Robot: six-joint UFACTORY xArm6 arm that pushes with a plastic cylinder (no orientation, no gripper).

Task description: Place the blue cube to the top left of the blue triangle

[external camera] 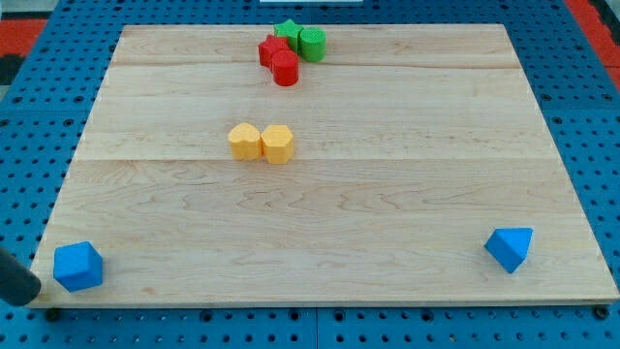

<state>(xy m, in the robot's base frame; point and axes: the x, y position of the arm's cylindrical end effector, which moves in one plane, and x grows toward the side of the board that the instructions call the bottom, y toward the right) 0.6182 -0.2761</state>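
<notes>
The blue cube [77,266] sits at the board's bottom left corner. The blue triangle [510,248] sits far across at the bottom right corner. My dark rod enters from the view's left edge, and my tip [38,290] lies just left of and slightly below the blue cube, at the board's edge. I cannot tell whether the tip touches the cube.
Two yellow blocks [261,142] sit side by side left of centre. At the top centre, two red blocks [280,60] cluster with a green star [288,33] and a green cylinder [312,44]. The wooden board [387,194] lies on a blue perforated table.
</notes>
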